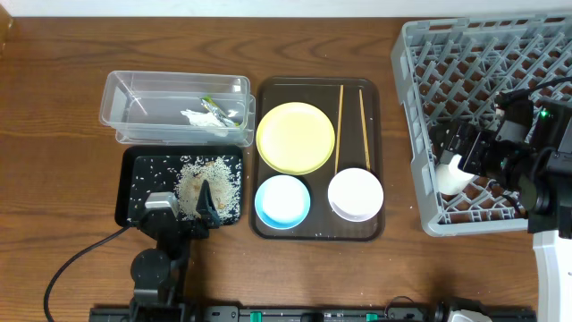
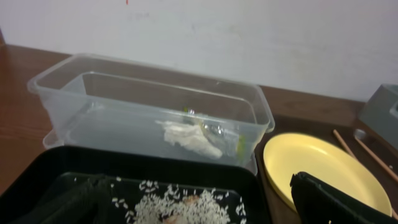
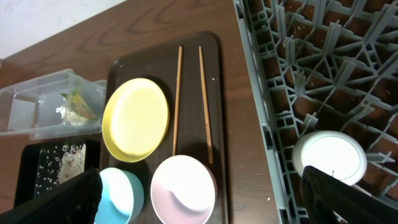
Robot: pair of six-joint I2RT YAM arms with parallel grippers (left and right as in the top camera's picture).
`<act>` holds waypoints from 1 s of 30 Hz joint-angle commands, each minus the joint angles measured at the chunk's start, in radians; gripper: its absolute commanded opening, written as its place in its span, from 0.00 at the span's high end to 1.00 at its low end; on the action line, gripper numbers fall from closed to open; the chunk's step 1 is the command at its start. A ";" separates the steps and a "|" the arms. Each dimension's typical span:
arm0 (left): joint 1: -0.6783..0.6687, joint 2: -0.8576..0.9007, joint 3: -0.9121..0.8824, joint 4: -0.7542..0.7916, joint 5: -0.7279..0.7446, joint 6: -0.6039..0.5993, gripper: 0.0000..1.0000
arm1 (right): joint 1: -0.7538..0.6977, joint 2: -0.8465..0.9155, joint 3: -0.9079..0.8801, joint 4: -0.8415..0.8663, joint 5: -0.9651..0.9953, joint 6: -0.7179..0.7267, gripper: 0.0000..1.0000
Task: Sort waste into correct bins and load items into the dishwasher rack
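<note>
The clear tub [image 1: 174, 94] holds the snack wrapper [image 1: 217, 109] and paper scraps [image 1: 198, 118]. The black tray [image 1: 134, 183] holds loose rice [image 1: 207, 179]. My left gripper [image 1: 204, 201] hovers open and empty over the rice [image 2: 180, 208]. The brown tray [image 1: 317, 228] carries the yellow plate [image 1: 295, 136], two chopsticks [image 1: 340, 125], the blue bowl [image 1: 282, 200] and the white bowl [image 1: 355, 193]. The grey dishwasher rack [image 1: 483, 54] stands at the right. The white cup [image 1: 451, 174] lies inside it near its left wall. My right gripper [image 1: 466, 154] is open just beside the cup [image 3: 328, 155], not gripping it.
The rack's left wall [image 3: 261, 118] rises between the brown tray and the cup. The tub and black tray sit touching, left of the brown tray. Bare wooden table [image 1: 54, 134] lies to the left and along the front edge.
</note>
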 commanded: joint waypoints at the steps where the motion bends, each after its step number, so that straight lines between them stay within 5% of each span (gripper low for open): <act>1: 0.005 -0.006 -0.037 0.002 -0.005 0.010 0.05 | 0.015 0.000 0.010 0.000 0.003 -0.014 0.01; 23: 0.005 -0.006 -0.037 0.002 -0.005 0.010 0.05 | 0.015 0.000 0.010 0.000 0.002 -0.013 0.01; 30: 0.005 -0.006 -0.037 0.002 -0.005 0.010 0.05 | 0.015 0.000 0.010 0.056 -0.008 0.115 0.01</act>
